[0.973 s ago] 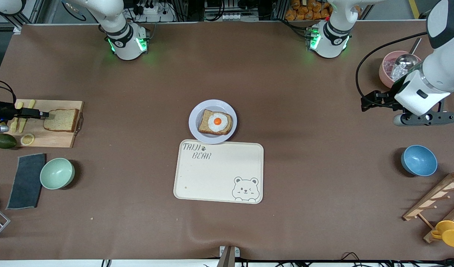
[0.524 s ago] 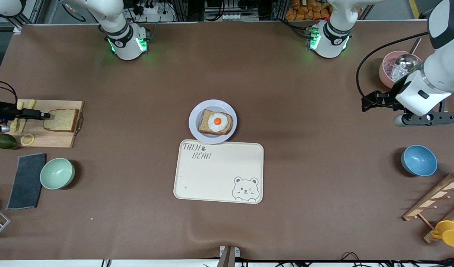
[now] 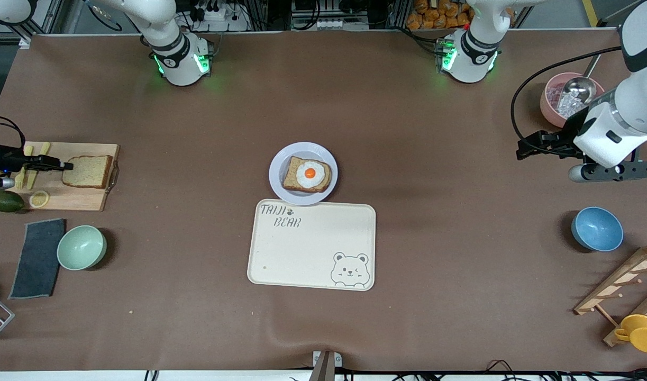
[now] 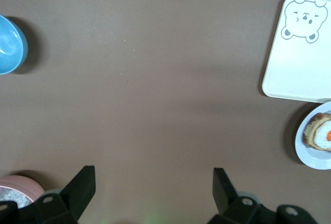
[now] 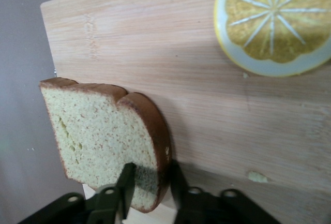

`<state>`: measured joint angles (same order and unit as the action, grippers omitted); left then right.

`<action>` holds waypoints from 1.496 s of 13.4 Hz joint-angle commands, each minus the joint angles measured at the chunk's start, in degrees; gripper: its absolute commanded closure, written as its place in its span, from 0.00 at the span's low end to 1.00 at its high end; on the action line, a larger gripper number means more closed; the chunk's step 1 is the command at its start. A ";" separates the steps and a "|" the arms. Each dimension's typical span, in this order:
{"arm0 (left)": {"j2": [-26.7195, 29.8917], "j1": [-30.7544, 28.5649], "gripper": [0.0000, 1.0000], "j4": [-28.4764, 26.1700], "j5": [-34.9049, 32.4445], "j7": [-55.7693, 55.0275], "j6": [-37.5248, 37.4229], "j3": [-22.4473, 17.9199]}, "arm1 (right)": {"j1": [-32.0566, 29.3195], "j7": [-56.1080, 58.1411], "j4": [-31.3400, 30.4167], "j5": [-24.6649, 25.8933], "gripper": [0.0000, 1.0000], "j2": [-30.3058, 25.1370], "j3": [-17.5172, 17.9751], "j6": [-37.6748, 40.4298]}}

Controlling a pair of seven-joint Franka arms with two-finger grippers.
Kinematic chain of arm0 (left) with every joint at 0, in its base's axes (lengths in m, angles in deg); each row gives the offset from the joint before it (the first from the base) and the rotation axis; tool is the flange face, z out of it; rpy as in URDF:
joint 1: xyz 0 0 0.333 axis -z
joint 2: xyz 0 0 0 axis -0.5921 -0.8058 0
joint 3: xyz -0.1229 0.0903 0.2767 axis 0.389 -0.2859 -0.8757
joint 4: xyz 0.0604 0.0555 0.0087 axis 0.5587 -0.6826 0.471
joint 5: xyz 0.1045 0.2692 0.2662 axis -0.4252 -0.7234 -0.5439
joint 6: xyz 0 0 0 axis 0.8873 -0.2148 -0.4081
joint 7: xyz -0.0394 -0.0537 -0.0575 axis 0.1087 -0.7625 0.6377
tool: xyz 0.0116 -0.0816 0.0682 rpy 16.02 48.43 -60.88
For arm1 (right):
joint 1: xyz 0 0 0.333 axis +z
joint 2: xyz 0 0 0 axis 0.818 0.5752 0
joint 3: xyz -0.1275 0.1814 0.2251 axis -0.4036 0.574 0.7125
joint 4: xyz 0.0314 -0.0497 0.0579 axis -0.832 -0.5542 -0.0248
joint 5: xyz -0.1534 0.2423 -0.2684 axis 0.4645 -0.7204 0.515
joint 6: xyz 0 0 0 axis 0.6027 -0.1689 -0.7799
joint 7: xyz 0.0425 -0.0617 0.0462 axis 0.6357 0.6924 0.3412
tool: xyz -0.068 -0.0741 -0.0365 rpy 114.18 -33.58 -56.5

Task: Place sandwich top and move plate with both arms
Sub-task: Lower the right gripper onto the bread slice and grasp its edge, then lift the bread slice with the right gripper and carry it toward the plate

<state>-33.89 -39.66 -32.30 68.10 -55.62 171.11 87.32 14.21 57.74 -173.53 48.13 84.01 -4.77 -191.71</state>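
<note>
Left claw [image 3: 532, 145] open; right claw closing on sandwich top [image 5: 106, 136].

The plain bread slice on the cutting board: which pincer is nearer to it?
Right. The right pincer is closing on the plain bread slice, at its edge. The left pincer is open over bare table, near the left arm's end.

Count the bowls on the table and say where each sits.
3. A green bowl at the right arm's end, a blue bowl at the left arm's end, and a pink bowl holding a scoop, farther from the camera.
</note>
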 commanded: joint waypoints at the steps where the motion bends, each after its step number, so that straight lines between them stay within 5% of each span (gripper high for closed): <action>1: -0.51 -0.25 0.00 0.60 2.34 0.99 0.30 0.03 | -0.46 1.24 0.30 -0.24 1.00 0.63 0.83 0.30; 5: -1.21 -2.44 0.00 0.16 9.72 0.91 0.56 0.03 | 0.07 1.50 1.26 -0.24 1.00 0.11 1.09 1.08; 12: -1.30 -2.45 0.00 -1.16 13.60 0.99 0.65 0.03 | 3.05 0.80 12.50 -0.41 1.00 -0.68 1.18 14.43; 20: -1.83 -2.88 0.00 -3.00 18.96 6.87 2.84 0.56 | 15.17 0.54 15.24 -0.94 1.00 -10.88 1.70 25.33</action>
<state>-35.69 -41.85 -34.14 85.16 -51.79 172.54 87.77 26.69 58.68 -157.19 48.00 75.54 -2.99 -168.60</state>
